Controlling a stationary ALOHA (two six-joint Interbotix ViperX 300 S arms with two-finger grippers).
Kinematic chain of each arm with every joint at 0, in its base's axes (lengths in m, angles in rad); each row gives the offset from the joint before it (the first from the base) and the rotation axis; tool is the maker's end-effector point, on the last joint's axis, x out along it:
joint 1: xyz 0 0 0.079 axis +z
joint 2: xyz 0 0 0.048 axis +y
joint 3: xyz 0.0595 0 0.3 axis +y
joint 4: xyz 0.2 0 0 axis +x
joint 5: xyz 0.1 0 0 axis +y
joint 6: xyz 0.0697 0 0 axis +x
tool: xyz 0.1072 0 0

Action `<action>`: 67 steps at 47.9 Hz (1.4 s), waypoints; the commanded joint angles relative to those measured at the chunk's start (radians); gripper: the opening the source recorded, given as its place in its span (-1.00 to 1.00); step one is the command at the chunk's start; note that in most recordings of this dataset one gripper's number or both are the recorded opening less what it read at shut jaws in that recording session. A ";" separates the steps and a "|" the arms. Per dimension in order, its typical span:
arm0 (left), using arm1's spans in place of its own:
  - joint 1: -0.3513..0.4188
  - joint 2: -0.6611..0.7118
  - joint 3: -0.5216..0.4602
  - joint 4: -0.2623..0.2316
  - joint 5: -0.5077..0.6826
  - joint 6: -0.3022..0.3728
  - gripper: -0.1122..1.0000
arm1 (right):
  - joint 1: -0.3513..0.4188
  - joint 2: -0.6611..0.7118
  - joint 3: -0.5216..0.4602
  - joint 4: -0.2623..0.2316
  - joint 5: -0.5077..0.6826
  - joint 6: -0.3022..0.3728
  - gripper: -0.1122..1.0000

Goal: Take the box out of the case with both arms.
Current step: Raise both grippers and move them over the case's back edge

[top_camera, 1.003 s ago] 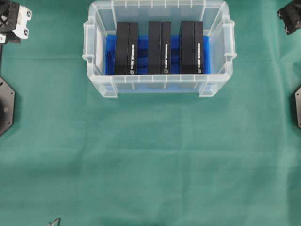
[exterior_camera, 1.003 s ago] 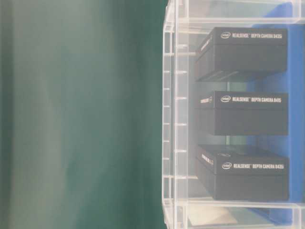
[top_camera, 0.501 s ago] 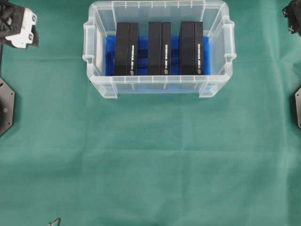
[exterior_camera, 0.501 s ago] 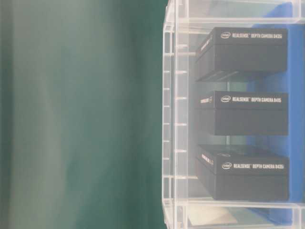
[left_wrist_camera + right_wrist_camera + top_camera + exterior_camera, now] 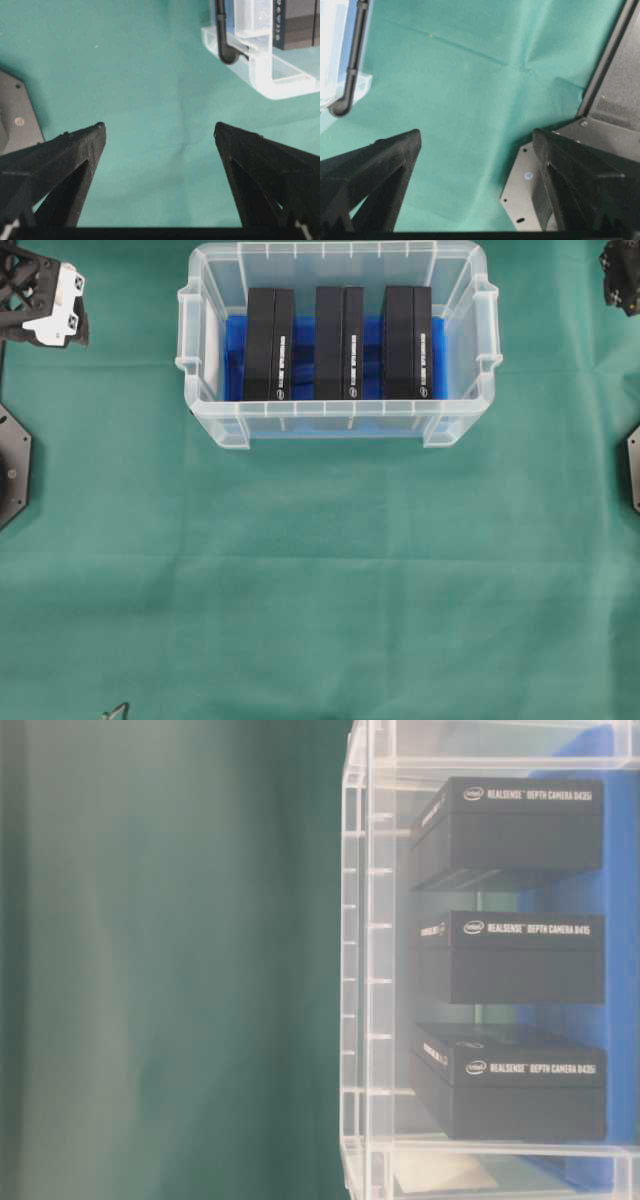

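The case (image 5: pixel 200 410) is a clear tub on the green cloth at the top middle, lined with a blue sheet. Three black boxes stand in it side by side: left (image 5: pixel 268 343), middle (image 5: pixel 338 341), right (image 5: pixel 407 341). The table-level view shows them through the case wall (image 5: pixel 365 970). My left gripper (image 5: pixel 158 127) hangs open over bare cloth, with a case corner (image 5: pixel 280 80) ahead to its right. My right gripper (image 5: pixel 476 132) is open too, over cloth, with the case edge (image 5: pixel 332 50) far to its left. Neither touches anything.
The left arm (image 5: pixel 45 305) sits in the overhead view's top left corner, the right arm (image 5: pixel 622 275) in the top right. Dark base plates (image 5: pixel 12 465) (image 5: pixel 633 465) lie at both side edges. A black hooked tube (image 5: pixel 223 35) hangs by the case corner.
The left arm's head has shifted slightly right and down toward the case. The right arm has drawn a little further into its corner. Case and boxes have not moved.
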 commanded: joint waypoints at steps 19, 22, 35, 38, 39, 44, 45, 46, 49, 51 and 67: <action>0.000 0.140 -0.110 0.002 0.040 -0.072 0.86 | 0.017 0.072 -0.043 0.012 -0.152 0.130 0.94; -0.002 0.184 -0.147 0.002 0.069 -0.074 0.86 | 0.032 0.104 -0.060 0.014 -0.173 0.144 0.94; -0.005 0.380 -0.336 0.012 0.104 -0.098 0.86 | 0.087 0.288 -0.189 0.015 -0.198 0.167 0.94; -0.008 0.433 -0.380 0.012 0.106 -0.101 0.86 | 0.100 0.327 -0.219 0.015 -0.207 0.167 0.94; -0.008 0.445 -0.393 0.014 0.106 -0.101 0.86 | 0.104 0.341 -0.229 0.015 -0.212 0.169 0.94; -0.009 0.512 -0.443 0.017 0.104 -0.103 0.86 | 0.129 0.397 -0.275 0.017 -0.221 0.169 0.94; -0.009 0.526 -0.451 0.017 0.104 -0.104 0.86 | 0.132 0.407 -0.282 0.018 -0.219 0.169 0.94; -0.011 0.537 -0.460 0.017 0.104 -0.104 0.86 | 0.135 0.416 -0.290 0.018 -0.221 0.169 0.94; -0.011 0.572 -0.488 0.018 0.097 -0.107 0.86 | 0.140 0.440 -0.314 0.021 -0.222 0.172 0.94; -0.011 0.588 -0.503 0.023 0.089 -0.114 0.86 | 0.143 0.456 -0.333 0.023 -0.229 0.179 0.94; -0.011 0.649 -0.548 0.041 0.040 -0.163 0.86 | 0.152 0.511 -0.362 0.023 -0.305 0.255 0.94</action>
